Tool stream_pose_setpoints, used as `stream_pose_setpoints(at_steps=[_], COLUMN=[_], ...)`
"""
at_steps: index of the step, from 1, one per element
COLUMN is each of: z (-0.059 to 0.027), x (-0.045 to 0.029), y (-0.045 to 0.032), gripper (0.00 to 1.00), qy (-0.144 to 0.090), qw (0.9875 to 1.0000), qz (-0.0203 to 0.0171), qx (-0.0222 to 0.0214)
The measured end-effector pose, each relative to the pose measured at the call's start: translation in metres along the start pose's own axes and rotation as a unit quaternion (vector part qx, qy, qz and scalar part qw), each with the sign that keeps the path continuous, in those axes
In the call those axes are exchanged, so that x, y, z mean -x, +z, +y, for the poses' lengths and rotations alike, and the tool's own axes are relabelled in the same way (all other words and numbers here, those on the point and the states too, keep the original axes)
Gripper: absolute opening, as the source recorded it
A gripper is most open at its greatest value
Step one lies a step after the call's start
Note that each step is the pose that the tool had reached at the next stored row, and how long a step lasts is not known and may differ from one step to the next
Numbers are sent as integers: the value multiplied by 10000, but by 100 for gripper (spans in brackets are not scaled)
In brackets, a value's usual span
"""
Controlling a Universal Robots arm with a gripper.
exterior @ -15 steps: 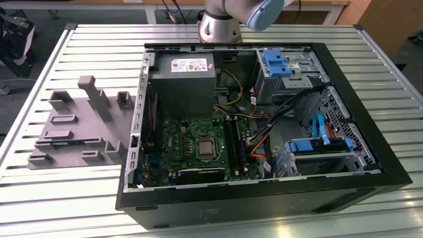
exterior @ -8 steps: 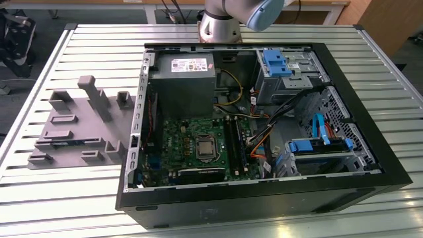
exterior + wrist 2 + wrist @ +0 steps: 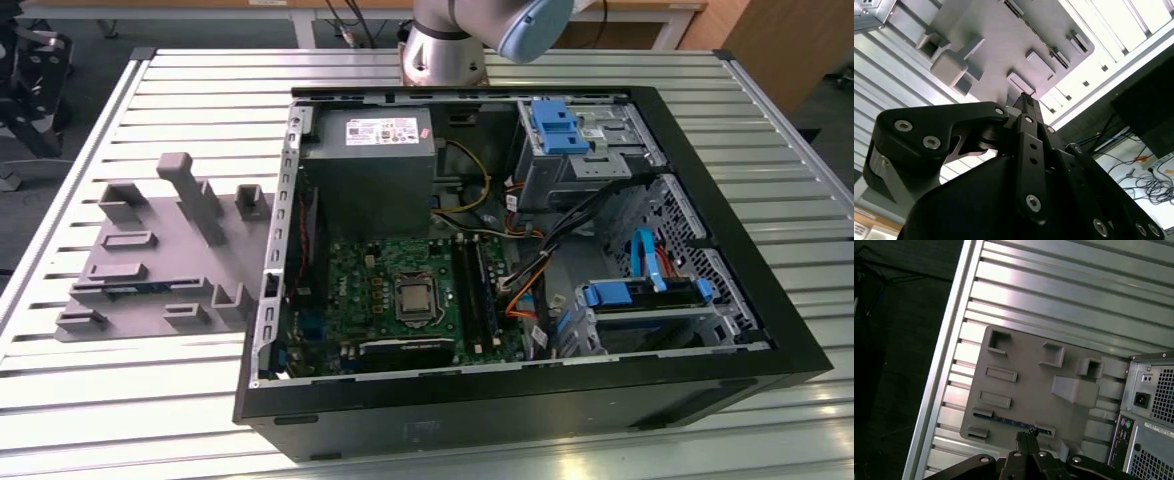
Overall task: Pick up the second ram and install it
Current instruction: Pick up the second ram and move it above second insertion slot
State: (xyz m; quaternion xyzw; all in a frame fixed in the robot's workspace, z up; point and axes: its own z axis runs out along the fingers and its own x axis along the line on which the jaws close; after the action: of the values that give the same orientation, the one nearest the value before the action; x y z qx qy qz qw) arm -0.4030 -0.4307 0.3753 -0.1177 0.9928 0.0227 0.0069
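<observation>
**While the slim blue-green second ram [image 3: 1004,419] with its dark chips is waiting to be picked, some thoughts on grabbing it**

Since it's basically a thin circuit board, I'm expecting it to be very light and stiff, but fragile. The chips and the contact edge aren't going to like being squeezed or scraped. The faces are looking smooth too, so a sloppy pinch could be letting it slide or twist.

Right now it's sitting in the flat grey plastic fixture plate [image 3: 1024,365]. It seems to be standing on its long edge between two small grey end brackets [image 3: 983,412], though I can't tell how deep it's seated. In the exterior view it's showing as a dark strip [image 3: 134,288] near the plate's front edge. My guess is the safest hold is across the two flat faces, around the middle of its length, with the contacts left alone.

The black two-finger gripper [image 3: 1026,436] is hanging above the plate, roughly over the stick and apart from it. It's carrying nothing, and its fingertips are looking drawn together.

The plate is lying on the ribbed silver aluminium table [image 3: 200,90], just beside the open black computer case [image 3: 534,410], on the exterior view's left.
</observation>
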Motion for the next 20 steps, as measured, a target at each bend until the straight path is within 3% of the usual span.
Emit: stream_pose_setpoints(at_steps=[6, 14, 16, 20], z=[-1, 0, 0, 0], x=[-1, -4, -4, -4], y=[14, 21, 21, 21], gripper=[11, 11, 11, 11], qy=[-515, -1096, -1151, -1153], qw=[9987, 9940, 9933, 9933], qz=[23, 49, 52, 52], qx=[10, 19, 20, 20])
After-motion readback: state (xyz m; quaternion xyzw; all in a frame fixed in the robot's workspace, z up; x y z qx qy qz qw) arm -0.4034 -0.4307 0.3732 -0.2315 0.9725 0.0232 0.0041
